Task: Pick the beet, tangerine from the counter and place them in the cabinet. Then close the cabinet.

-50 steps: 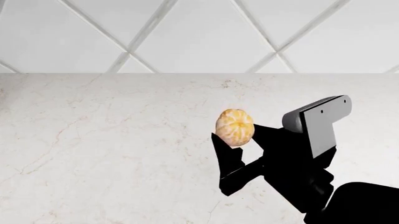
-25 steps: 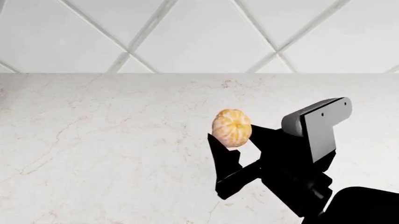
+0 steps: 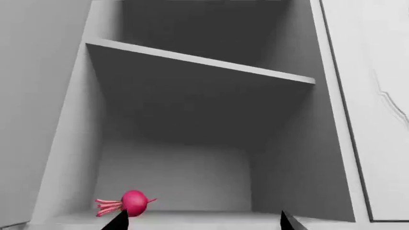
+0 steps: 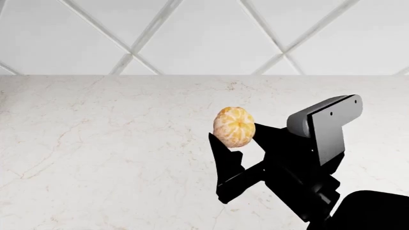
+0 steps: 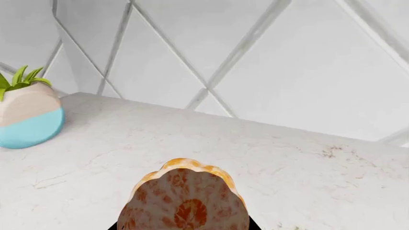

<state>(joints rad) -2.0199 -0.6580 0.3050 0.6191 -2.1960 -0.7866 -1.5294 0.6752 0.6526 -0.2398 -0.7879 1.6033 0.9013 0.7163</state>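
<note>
While the right gripper (image 4: 238, 143) is clamped on the tangerine (image 4: 234, 126), that fruit hangs above the counter (image 4: 115, 143), clear of the marble. Beyond the tangerine, farther along the counter by the tiled wall (image 5: 268, 57), stands a blue-and-beige plant pot (image 5: 28, 120). In the cabinet (image 3: 191, 124), the beet (image 3: 131, 202) lies on the bottom shelf, just past the left gripper (image 3: 201, 221), whose 2 fingertips stand apart.

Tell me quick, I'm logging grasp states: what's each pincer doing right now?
Left pincer: only its fingertips show, spread apart and empty, facing the cabinet where the beet lies.
Right pincer: closed on the tangerine.
</note>
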